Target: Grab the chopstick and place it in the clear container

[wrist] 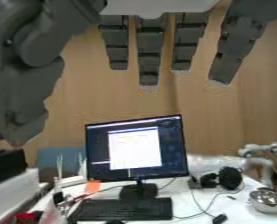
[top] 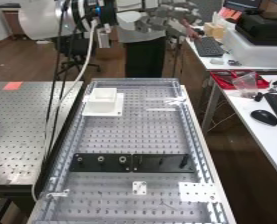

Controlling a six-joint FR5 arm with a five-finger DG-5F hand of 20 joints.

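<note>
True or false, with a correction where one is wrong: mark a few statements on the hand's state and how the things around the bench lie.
1. The hand is curled round a chopstick. False: its fingers are straight and it holds nothing.
2. The white block stands on a white plate. True.
3. The black panels lie farther from the high camera than the white block. False: they lie nearer to it.
4. The black mouse rests on the white desk at the high view's right. True.
5. The orange patch lies on the white desk's near corner. False: in the high view, the orange patch is on the perforated table at the left.
</note>
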